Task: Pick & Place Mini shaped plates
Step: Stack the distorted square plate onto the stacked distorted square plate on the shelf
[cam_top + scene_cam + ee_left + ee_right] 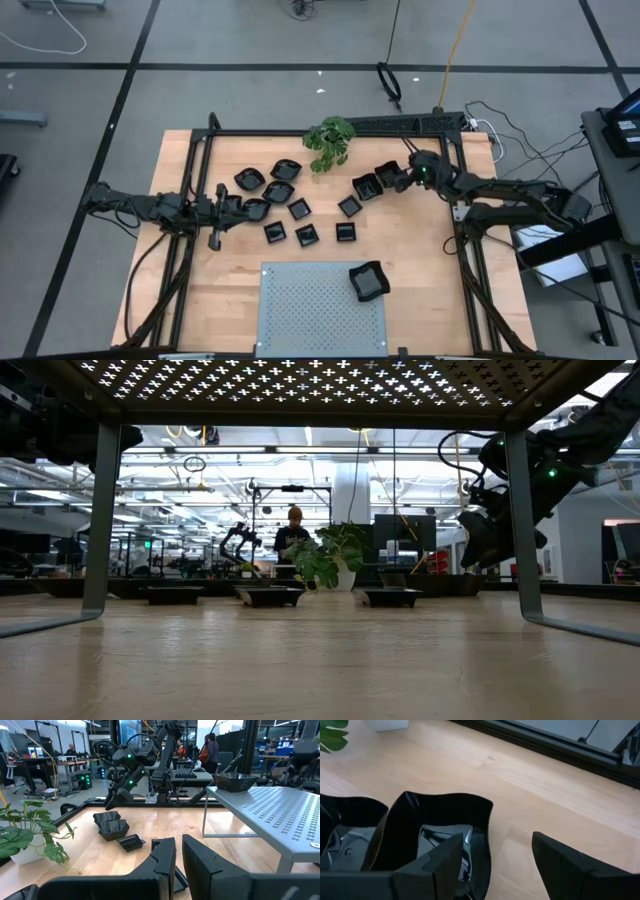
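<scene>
Several small glossy black plates lie on the wooden table, among them a square one (pixel 307 235) and a rounded one (pixel 248 179). One more plate (pixel 369 282) rests on the grey perforated panel. My right gripper (pixel 400 180) is open and slants down over a wavy-rimmed square plate (pixel 440 827) at the far right of the group. One finger (pixel 442 862) stands over the plate's hollow, the other (pixel 570 865) outside its rim over bare wood. A second plate (pixel 345 840) lies against the first. My left gripper (pixel 215 212) waits level and shut at the left.
A green potted plant (pixel 330 140) stands at the far middle, close to the plates. The grey perforated panel (pixel 322 305) is raised on legs at the near middle. A black frame (pixel 200 190) borders the table. People stand in the room beyond (pixel 293 530).
</scene>
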